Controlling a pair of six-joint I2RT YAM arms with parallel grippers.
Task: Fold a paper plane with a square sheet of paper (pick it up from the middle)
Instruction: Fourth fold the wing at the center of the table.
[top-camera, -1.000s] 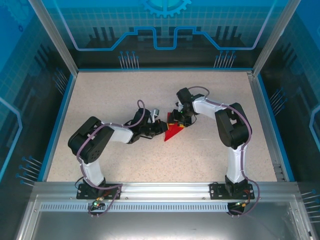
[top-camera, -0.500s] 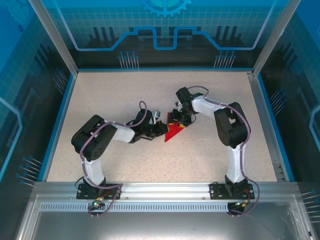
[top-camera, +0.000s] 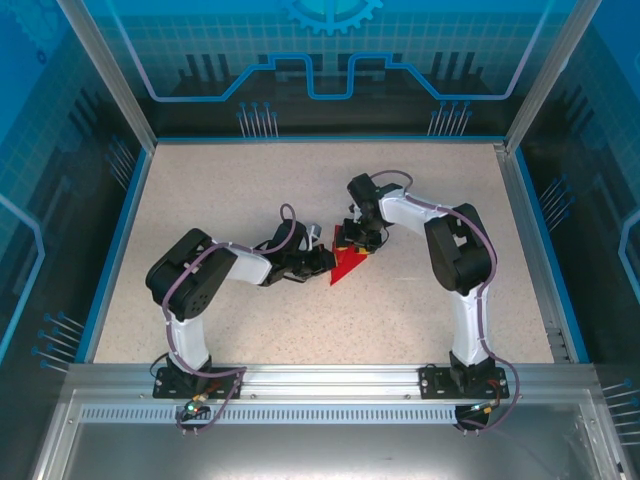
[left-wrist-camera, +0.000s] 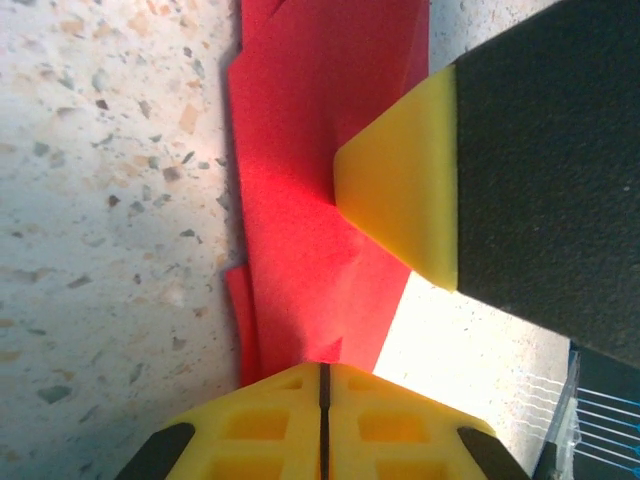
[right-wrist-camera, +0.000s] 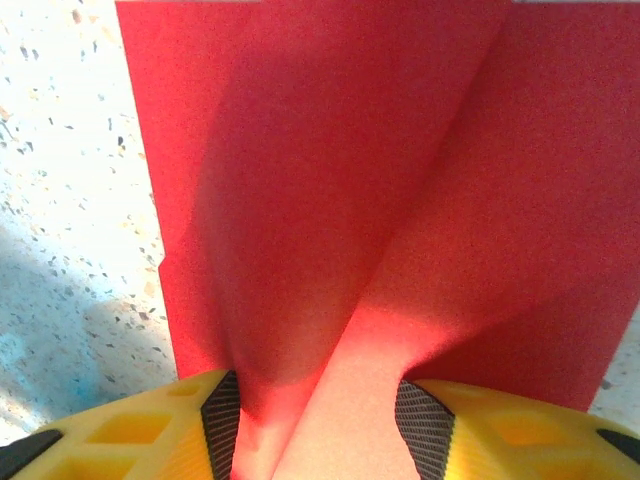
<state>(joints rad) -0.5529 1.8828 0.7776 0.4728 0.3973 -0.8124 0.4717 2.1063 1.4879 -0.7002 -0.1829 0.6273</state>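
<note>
Top external shows the part-folded red sheet of paper (top-camera: 348, 267) lying around the middle of the speckled bench (top-camera: 220, 190), between the two arms. Left gripper (top-camera: 322, 261) is pinched together on the paper's near-left edge. Right gripper (top-camera: 354, 240) has its fingers apart at the far end, and the right wrist view shows a raised fold between them.

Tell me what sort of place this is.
Probably an enclosed robot workcell in a lab. Aluminium frame posts carry blue printed panels around a speckled table. The left arm and right arm, bolted at its near edge, work a folded red paper.
</note>
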